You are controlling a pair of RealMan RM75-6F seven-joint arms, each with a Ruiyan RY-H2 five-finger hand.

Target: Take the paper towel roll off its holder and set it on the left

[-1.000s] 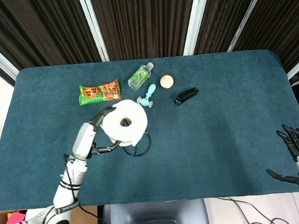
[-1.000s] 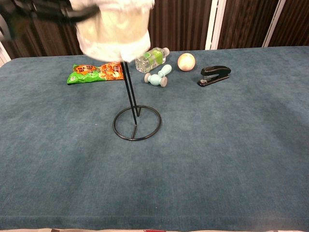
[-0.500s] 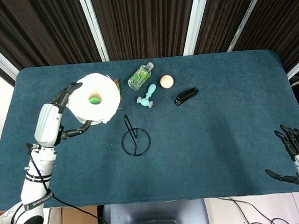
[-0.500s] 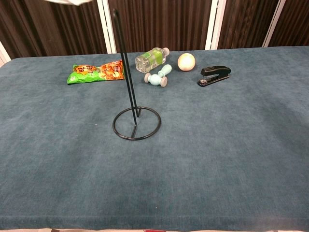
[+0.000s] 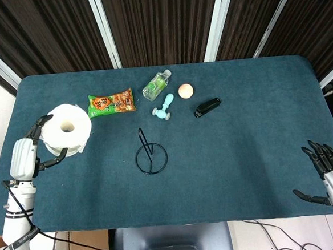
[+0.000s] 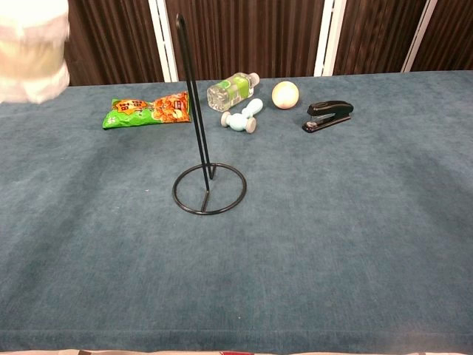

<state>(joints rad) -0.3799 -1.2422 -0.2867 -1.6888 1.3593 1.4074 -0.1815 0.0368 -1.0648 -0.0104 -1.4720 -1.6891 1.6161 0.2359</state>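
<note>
My left hand (image 5: 27, 153) grips the white paper towel roll (image 5: 68, 128) at the far left of the table, with its fingers wrapped around the roll's side. In the chest view the roll (image 6: 33, 50) shows blurred at the upper left, above the table; the hand itself is not seen there. The black wire holder (image 5: 151, 155) stands bare in the middle of the table, its upright rod (image 6: 191, 96) rising from a ring base (image 6: 209, 189). My right hand (image 5: 330, 172) is open at the table's front right corner, holding nothing.
Along the back lie an orange-and-green snack bag (image 5: 111, 102), a clear bottle with a green label (image 5: 156, 84), a light blue dumbbell-shaped toy (image 5: 163, 107), a peach-coloured ball (image 5: 186, 90) and a black stapler (image 5: 207, 106). The table's left edge (image 5: 6, 136) is close to the roll.
The roll has come off the holder's rod and moved left with my left hand, from over the holder to the table's far left. The right hand has barely shifted.
</note>
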